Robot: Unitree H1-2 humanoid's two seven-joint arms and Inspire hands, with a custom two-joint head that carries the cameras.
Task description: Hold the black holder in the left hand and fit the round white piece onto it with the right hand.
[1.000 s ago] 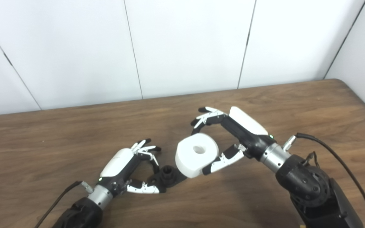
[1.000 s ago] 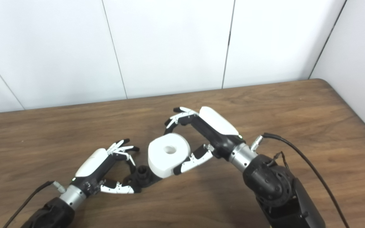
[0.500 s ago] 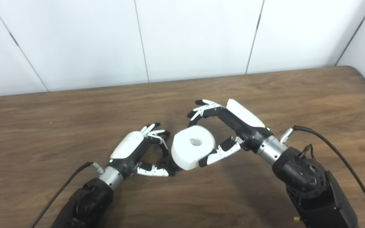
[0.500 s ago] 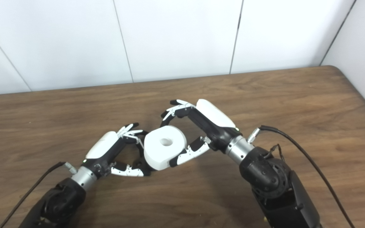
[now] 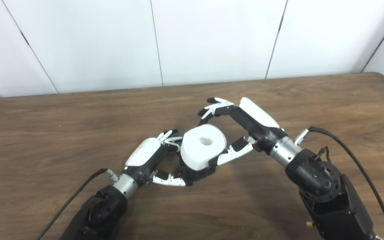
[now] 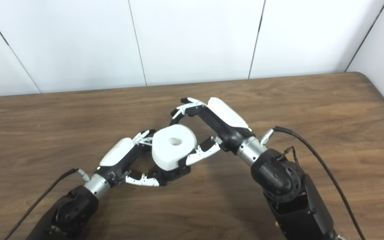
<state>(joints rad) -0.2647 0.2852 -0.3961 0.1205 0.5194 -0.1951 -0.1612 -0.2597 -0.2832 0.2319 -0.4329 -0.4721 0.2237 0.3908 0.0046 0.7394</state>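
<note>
White and round, the round white piece sits at the centre of the frame, directly over the black holder, whose dark base shows only at the piece's lower edge; whether the two are fully seated together cannot be told. A hole in the piece's top face points up and slightly right. The right hand comes in from the lower right and grips the piece, its thumb pressed along the lower right side while the curled fingers arch above the upper right, the index fingertip reaching down to the far side of the piece. The left hand reaches in from the lower left, fingers and thumb closed around the holder, with its thumb lying along the wooden table just under the piece. White wall panels fill the upper part of the frame.
</note>
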